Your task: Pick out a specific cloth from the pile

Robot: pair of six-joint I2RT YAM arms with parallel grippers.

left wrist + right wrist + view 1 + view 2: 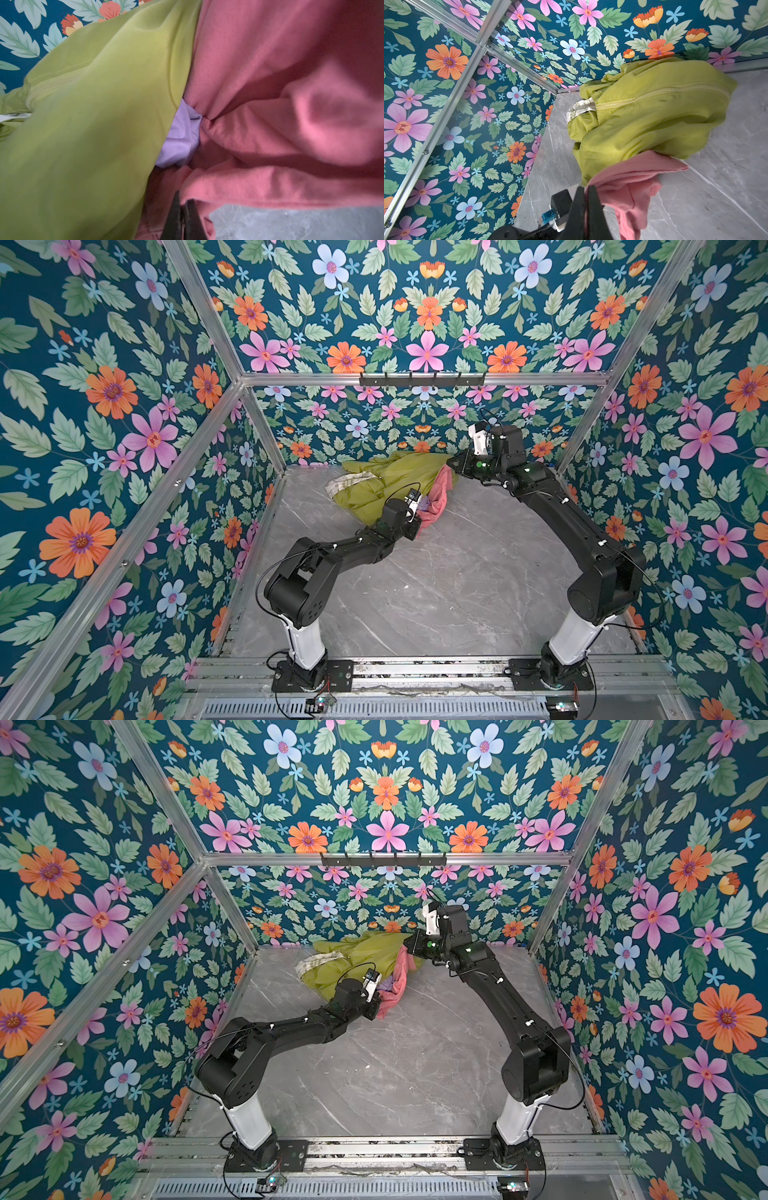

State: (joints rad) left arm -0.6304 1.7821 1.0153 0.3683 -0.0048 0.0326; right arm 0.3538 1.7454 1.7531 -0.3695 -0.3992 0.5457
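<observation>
Likely the lilac cloth (180, 137), wedged between the olive-green jacket (386, 485) and the salmon-pink cloth (440, 489), rides along on a pull; the cloth drapes against the pile near the table's (457, 572) back edge; the right gripper (586, 193) pinches its upper end, the left gripper (184, 199) its lower hem, jaws pressed together.

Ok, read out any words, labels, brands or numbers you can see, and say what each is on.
No readable text anywhere.
Cream patterned piece: greenish printed marks, too small and blurred to read.
Olive-green garment, salmon-pink cloth, lilac cloth: no print or label visible.
</observation>
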